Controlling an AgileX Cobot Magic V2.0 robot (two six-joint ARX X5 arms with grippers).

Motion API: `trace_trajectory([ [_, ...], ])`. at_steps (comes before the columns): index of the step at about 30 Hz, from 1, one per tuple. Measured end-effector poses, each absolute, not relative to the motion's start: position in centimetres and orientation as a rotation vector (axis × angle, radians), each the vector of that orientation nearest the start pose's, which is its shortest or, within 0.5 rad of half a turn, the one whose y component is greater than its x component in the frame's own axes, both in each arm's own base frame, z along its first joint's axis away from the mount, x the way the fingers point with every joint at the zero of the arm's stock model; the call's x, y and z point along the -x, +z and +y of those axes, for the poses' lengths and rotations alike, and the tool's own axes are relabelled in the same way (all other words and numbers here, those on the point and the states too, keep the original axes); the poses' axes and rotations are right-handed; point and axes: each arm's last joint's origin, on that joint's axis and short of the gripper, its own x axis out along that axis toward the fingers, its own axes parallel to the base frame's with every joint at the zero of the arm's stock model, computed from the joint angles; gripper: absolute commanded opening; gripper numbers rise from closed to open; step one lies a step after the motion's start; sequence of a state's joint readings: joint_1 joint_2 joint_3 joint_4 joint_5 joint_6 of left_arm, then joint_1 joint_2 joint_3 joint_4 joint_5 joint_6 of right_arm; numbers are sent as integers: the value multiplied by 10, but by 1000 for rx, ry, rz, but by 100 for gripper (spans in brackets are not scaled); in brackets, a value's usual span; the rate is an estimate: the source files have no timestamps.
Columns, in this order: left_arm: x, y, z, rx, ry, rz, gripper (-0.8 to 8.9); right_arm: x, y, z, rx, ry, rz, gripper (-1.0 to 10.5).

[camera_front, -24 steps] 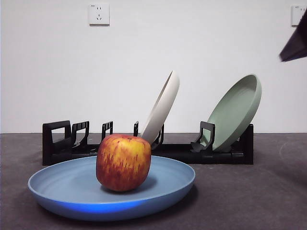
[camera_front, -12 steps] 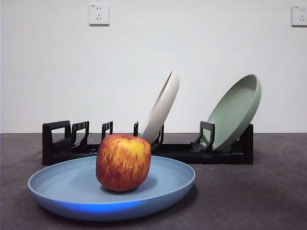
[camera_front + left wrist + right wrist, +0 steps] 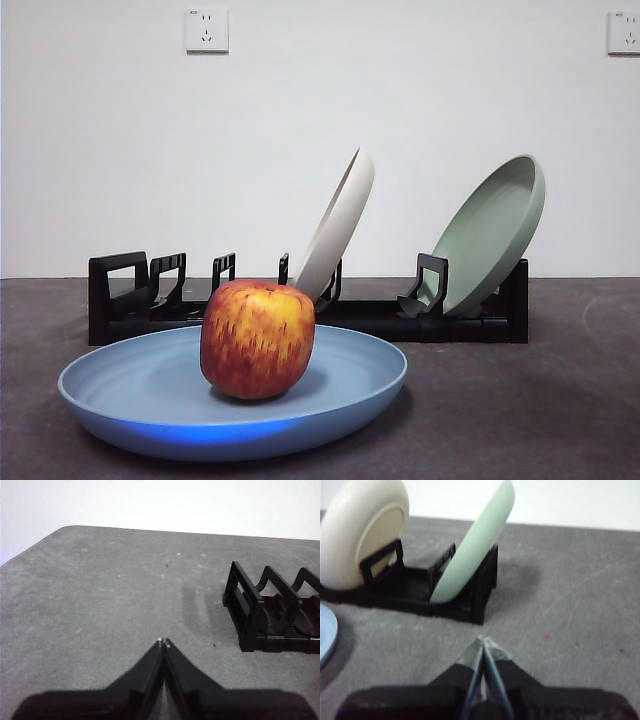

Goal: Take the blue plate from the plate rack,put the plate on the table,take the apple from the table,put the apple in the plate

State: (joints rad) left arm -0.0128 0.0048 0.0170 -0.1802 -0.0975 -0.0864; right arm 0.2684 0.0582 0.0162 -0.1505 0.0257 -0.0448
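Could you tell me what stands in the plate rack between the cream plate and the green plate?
Nothing: in the front view, only empty black dividers of the plate rack separate the cream plate from the green plate.

Open air above the apple [image 3: 257,340]; the plate rack [image 3: 300,315] stands behind it.

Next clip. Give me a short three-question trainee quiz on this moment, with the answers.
1. True or false: the apple lies in the blue plate.
2. How many plates stand in the plate rack?
3. Which hand holds something: A) left hand, B) right hand, C) neither?

Key
1. True; the blue plate sits flat on the table.
2. Two: the cream-white plate and the sage-green plate.
3. C; both are shut on nothing, above bare table.
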Motion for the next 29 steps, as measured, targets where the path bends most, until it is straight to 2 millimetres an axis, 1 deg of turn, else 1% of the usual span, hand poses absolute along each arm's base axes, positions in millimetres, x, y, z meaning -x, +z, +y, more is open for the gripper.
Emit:
trace_trajectory([
  [6, -95, 152, 2, 77, 92, 164, -3, -92, 152, 25, 55, 246, 157, 1],
  [11, -95, 152, 2, 77, 92, 164, -3, -93, 151, 25, 30, 241, 173, 1],
  [29, -95, 152, 2, 77, 92, 164, -3, -93, 151, 25, 23, 240, 178, 1],
])
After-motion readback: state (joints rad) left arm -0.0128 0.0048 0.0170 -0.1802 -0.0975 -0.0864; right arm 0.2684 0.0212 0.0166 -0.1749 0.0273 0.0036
